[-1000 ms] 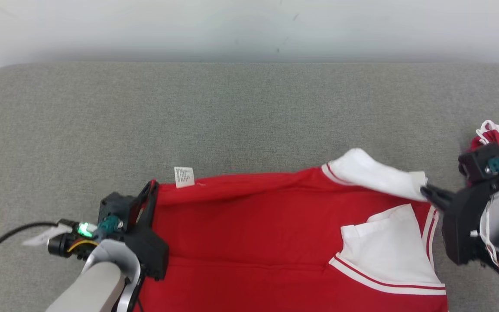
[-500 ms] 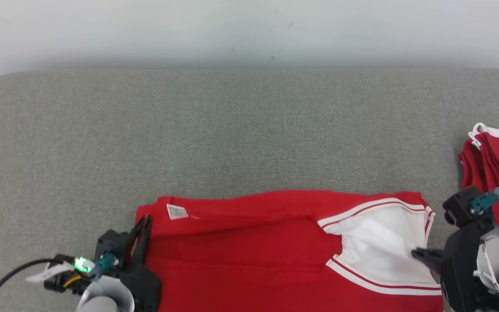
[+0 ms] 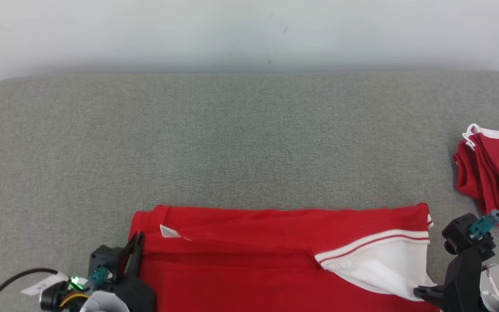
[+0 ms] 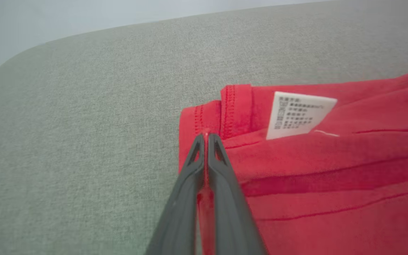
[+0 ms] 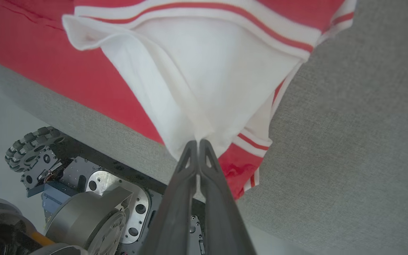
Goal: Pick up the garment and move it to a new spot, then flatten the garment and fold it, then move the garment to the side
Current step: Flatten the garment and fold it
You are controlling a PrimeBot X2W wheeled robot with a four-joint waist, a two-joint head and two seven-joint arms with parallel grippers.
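Note:
The garment, a red shirt with white, red-striped sleeves, lies folded along the near edge of the grey table. My left gripper is shut on its left hem corner; in the left wrist view the gripper pinches red fabric beside a white care label. My right gripper is shut on the white sleeve; in the right wrist view the gripper holds a bunched point of white cloth over the table's near edge.
A pile of folded red garments sits at the table's right edge. A pale wall runs behind the table. Below the near edge the right wrist view shows my wheeled base and a roller wheel.
Both grippers have drawn back toward the near edge with the cloth they hold. The raised white sleeve now lies lower and flatter. The head camera has also shifted.

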